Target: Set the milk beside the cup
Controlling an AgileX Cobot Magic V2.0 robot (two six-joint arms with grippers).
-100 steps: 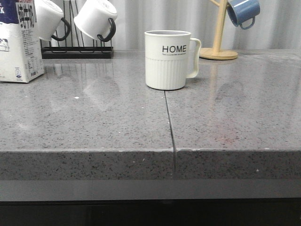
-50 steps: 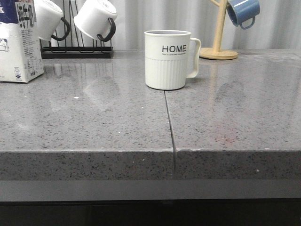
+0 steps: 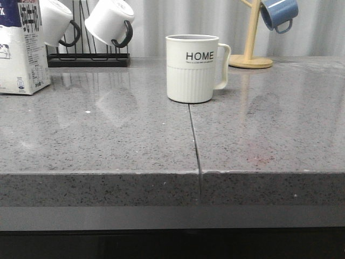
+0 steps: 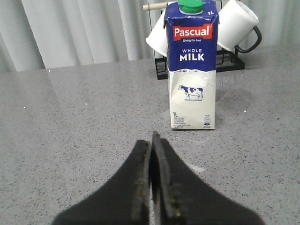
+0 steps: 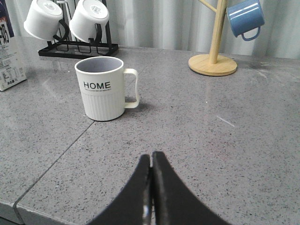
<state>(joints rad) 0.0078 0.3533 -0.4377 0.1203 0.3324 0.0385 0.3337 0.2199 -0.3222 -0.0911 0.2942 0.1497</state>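
Note:
The milk carton (image 3: pixel 21 48), white with a dark blue top, stands upright at the far left of the grey counter; the left wrist view shows its "WHOLE MILK" face with the cow picture (image 4: pixel 192 70). The cream "HOME" cup (image 3: pixel 192 68) stands mid-counter, handle to the right, well apart from the milk; it also shows in the right wrist view (image 5: pixel 104 87). My left gripper (image 4: pixel 152 140) is shut and empty, short of the carton. My right gripper (image 5: pixel 151 159) is shut and empty, short of the cup. Neither gripper shows in the front view.
A black rack (image 3: pixel 89 59) with white black-handled mugs (image 3: pixel 110 21) stands behind the milk. A wooden mug tree (image 3: pixel 249 54) with a blue mug (image 3: pixel 278 13) stands at the back right. A seam (image 3: pixel 194 140) runs down the counter from the cup to the front edge.

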